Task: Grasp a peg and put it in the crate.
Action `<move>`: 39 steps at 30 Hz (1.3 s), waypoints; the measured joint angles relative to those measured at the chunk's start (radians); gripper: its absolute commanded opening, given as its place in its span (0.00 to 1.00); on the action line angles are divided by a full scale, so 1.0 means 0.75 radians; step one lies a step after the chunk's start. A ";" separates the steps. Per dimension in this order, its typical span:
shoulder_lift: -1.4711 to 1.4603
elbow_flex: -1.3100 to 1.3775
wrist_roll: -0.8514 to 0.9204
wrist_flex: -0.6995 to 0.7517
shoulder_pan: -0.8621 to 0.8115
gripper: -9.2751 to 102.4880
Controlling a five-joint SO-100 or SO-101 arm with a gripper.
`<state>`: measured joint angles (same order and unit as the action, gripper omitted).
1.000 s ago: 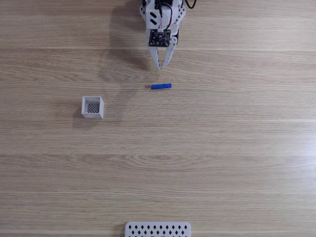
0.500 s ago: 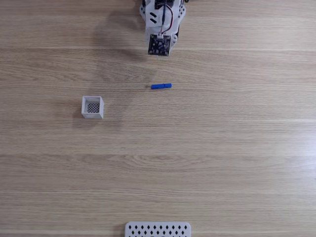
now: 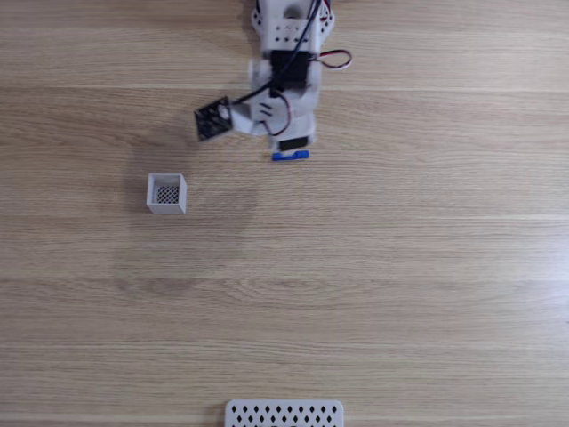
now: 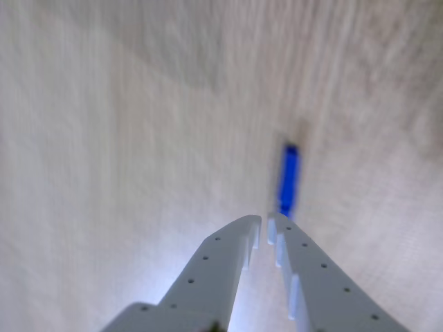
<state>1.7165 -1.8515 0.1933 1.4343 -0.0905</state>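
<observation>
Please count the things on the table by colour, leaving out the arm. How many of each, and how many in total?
Blue: 1, the peg.
White: 2, the crate and a perforated panel at the bottom edge.
Total: 3.

My arm (image 3: 283, 53) enters from the top edge of the fixed view and reaches down the frame, white-bodied, with black and red cabling looped along its right side. My wrist is rolled, with a dark square module (image 3: 212, 118) jutting to the left. In the other view my gripper (image 4: 265, 228) rises from the bottom edge, its two white fingers (image 4: 221, 263) nearly together, a thin slit between the tips. Picture blurred.
</observation>
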 measured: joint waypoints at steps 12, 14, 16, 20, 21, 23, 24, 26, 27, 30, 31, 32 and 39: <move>0.000 -0.217 -0.027 -0.184 -0.053 0.28; 0.006 -0.225 -0.027 -0.190 -0.051 0.29; 0.006 -0.231 -0.027 -0.190 -0.049 0.27; 0.006 -0.254 -0.027 -0.192 -0.049 0.25; 0.006 -0.270 -0.027 -0.192 -0.049 0.25; 0.006 -0.313 -0.027 -0.192 -0.037 0.26; 0.006 -0.331 -0.027 -0.192 -0.022 0.26; 0.006 -0.354 -0.027 -0.192 0.010 0.26; 0.006 -0.360 -0.027 -0.192 0.022 0.27; 0.006 -0.364 -0.027 -0.202 0.051 0.27; 0.006 -0.364 -0.027 -0.205 0.063 0.27; 0.006 -0.364 -0.027 -0.207 0.078 0.27; -0.002 -0.382 -0.027 -0.227 0.090 0.27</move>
<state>1.7150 -2.1384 0.1733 1.2640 -0.0230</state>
